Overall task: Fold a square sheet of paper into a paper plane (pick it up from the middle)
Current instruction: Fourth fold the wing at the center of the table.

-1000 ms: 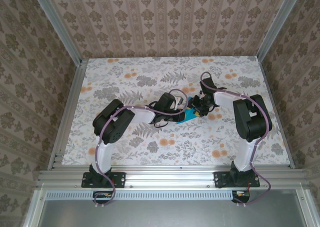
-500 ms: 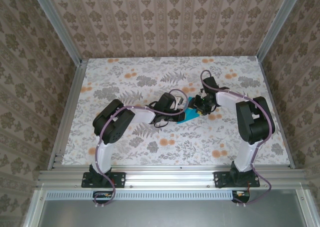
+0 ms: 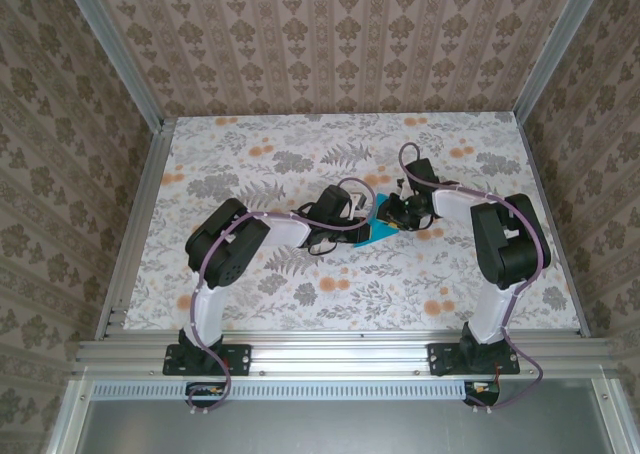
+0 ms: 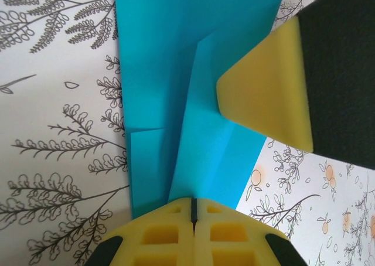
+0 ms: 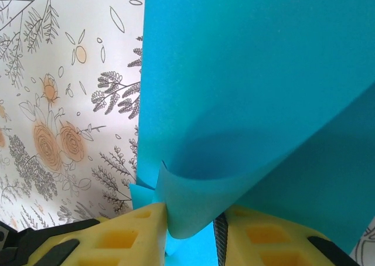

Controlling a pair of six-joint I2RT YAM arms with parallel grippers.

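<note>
Meeting over the middle of the flower-patterned table (image 3: 300,144), both arms reach inward from their bases, and the bright cyan sheet of paper (image 3: 378,232) lies between their tips, partly folded rather than a flat square. In the left wrist view the paper (image 4: 158,61) rests on the table (image 4: 53,102) with a long crease running up its middle and a shorter, slanted fold line crossing towards its left edge. The left gripper (image 4: 192,200) has its yellow fingers pressed together with only a thin seam between them, their tips at the paper's near edge. Whether they pinch that edge or merely sit on it I cannot tell. One yellow finger (image 4: 263,96) of the other arm lies on the paper's right side, tip pointing left. From the right wrist, the paper (image 5: 246,72) rises as a broad sloping flap, and its lower corner curls into a soft loop. The right gripper (image 5: 190,213) straddles that loop, jaws a little apart — the left pad touches the curl, while a thin dark gap shows beside the right pad — so the loop sits between the fingers without being clamped flat.
</note>
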